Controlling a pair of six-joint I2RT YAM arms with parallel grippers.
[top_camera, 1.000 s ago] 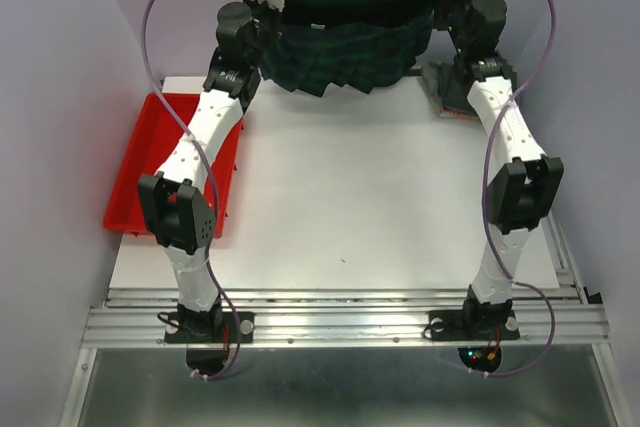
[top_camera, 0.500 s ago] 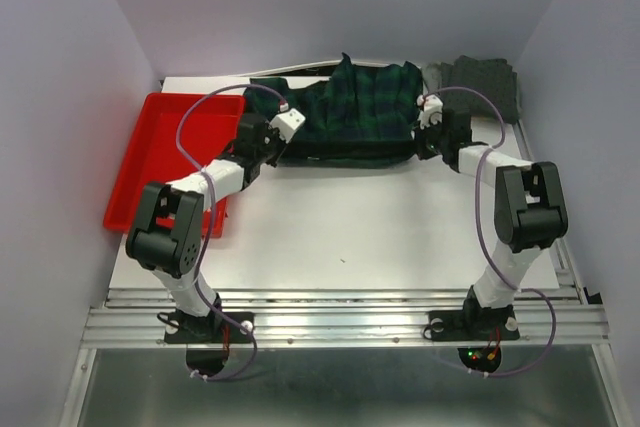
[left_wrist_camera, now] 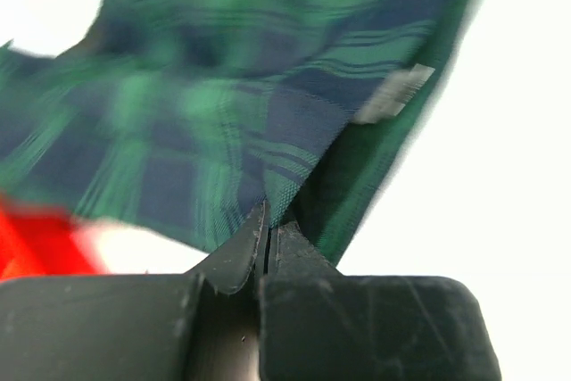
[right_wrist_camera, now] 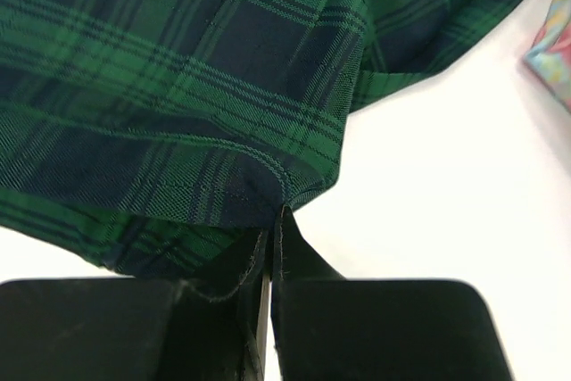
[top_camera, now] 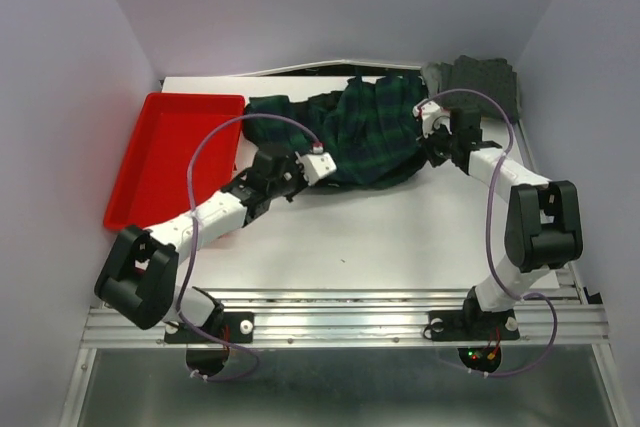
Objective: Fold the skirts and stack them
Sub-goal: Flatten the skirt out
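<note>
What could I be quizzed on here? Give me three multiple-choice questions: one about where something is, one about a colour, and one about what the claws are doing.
1. Where does the red tray sit?
A) at the left side of the table
B) at the far right corner
C) under the cloth

2. What colour is the skirt that the arms hold?
A) plain red
B) green and navy plaid
C) yellow stripes

3. How do the left gripper and right gripper stand?
A) both wide open
B) one open, one shut
C) both shut on the skirt

Answers:
1 A: the overhead view shows the tray at the left edge.
2 B: both wrist views show green and navy checks.
3 C: in each wrist view the fingers pinch the skirt's edge with no gap between them.
</note>
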